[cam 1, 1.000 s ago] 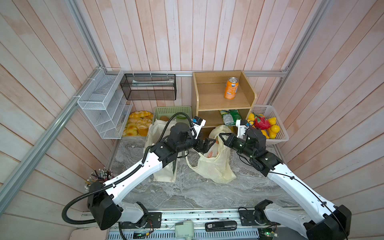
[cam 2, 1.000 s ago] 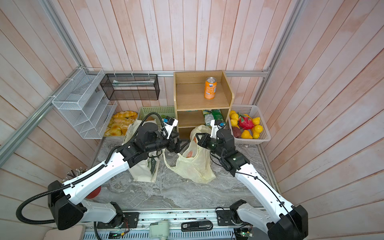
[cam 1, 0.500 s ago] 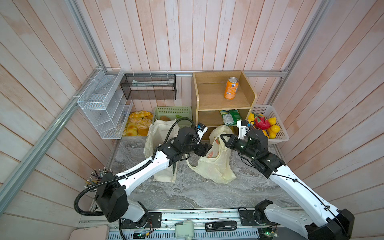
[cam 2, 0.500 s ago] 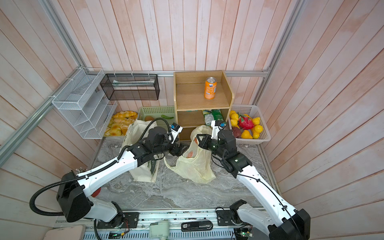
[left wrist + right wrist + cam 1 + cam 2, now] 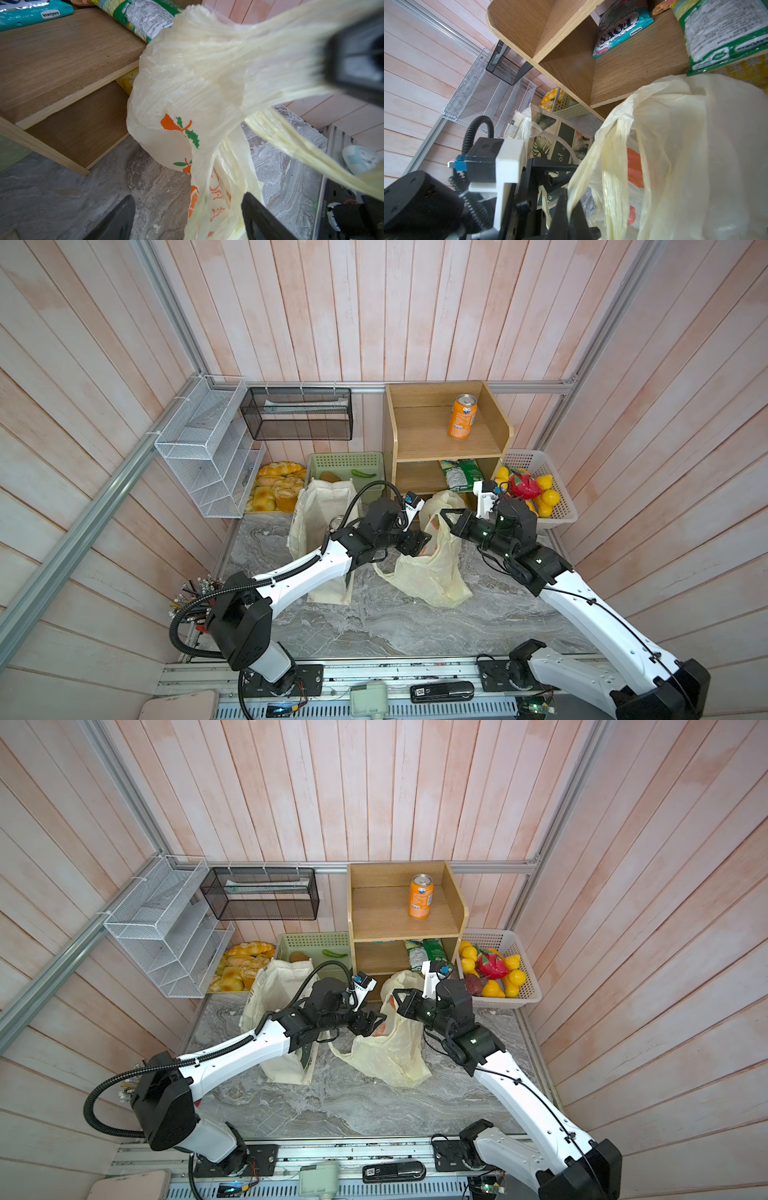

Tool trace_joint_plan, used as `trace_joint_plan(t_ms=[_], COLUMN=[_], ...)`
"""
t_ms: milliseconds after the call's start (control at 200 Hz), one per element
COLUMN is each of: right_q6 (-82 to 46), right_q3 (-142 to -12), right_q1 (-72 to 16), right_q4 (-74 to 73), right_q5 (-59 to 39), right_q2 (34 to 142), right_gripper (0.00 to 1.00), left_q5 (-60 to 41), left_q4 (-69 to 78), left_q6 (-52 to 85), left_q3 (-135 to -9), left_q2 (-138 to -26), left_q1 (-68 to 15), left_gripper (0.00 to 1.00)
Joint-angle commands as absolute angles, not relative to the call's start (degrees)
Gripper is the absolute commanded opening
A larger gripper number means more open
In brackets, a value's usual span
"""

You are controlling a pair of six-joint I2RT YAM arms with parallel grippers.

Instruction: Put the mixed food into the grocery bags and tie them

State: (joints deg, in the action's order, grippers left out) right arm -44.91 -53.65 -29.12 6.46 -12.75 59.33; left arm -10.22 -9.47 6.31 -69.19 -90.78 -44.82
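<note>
The pale-yellow plastic grocery bag (image 5: 432, 572) (image 5: 386, 1052) with orange fruit print slumps on the marble top, its handles pulled upward. My right gripper (image 5: 444, 516) (image 5: 569, 199) is shut on one stretched handle of it. My left gripper (image 5: 419, 541) (image 5: 188, 196) stands open at the bag's left side; a loose fold of the bag (image 5: 207, 187) hangs between its fingers, close to one finger. The cream canvas tote (image 5: 320, 506) (image 5: 550, 133) stands upright behind the left arm. A round silver can top (image 5: 337, 523) shows in its mouth. The rest of the mixed food is hidden.
Right behind the bags stands a wooden shelf (image 5: 415, 448) holding an orange can (image 5: 462, 416) and green snack packets (image 5: 461, 475). A white fruit basket (image 5: 557, 506) sits at the back right, with a green crate (image 5: 345, 460), bread (image 5: 276, 489) and wire racks (image 5: 208, 448) at the left.
My left gripper has moved down at the plastic bag's handle side, its jaws narrowing slightly. The right gripper has kept its hold and barely moved.
</note>
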Motion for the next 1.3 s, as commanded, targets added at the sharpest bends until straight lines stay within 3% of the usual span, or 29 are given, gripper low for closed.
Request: trace_joint_plan(t_ms=[0, 170, 270, 320, 405, 505, 680, 860, 965, 1295], right_q6=[-43.9, -43.9, -43.1, -42.2, -40.5, -39.3, -38.7, -39.7, -41.2, -43.7], right_q3=[-55.4, -55.2, -55.7, -56.4, -57.5, -57.3, -53.2, -47.4, -44.7, -42.3], right_q1=[-29.1, -29.2, -28.8, -28.3, -26.8, -23.7, -16.2, -15.5, -16.8, -26.3], right_q4=[7.0, 7.3, 8.3, 9.6, 12.9, 17.1, 21.9, 21.0, 17.7, 10.1], right_q5=[-13.5, -13.5, -13.9, -14.3, -13.8, -12.5, -13.3, -16.4, -19.2, -15.3], right_q2=[58.1, 57.9, 57.8, 57.5, 55.7, 52.0, 45.5, 44.9, 46.1, 53.5], right_gripper=[0.00, 0.00, 0.00, 0.14, 0.37, 0.45, 0.47, 0.47, 0.47, 0.50], left_q5=[-10.1, -12.6, -15.7, -16.1, -14.8, -11.5, -8.4, -8.1, -9.0, -9.8], left_q4=[-7.5, -6.8, -7.0, -7.6, -8.8, -13.5, -20.8, -24.1, -24.1, -24.5], left_q6=[5.8, 6.1, 6.4, 6.7, 7.9, 9.5, 11.4, 13.3, 14.0, 15.6], left_q3=[-70.3, -73.1, -74.3, -74.7, -75.0, -77.1, -80.8, -83.0, -83.0, -82.1], left_q2=[-92.6, -95.9, -97.3, -97.2, -95.8, -94.4, -93.4, -93.1, -92.4, -89.8], left_q1=[-45.0, -45.0, -45.0, -45.0, -44.9, -44.9, -44.8, -44.8, -44.8, -44.8], left_gripper=[0.77, 0.58, 0.15, 0.00, 0.00, 0.00, 0.00, 0.00, 0.00, 0.00])
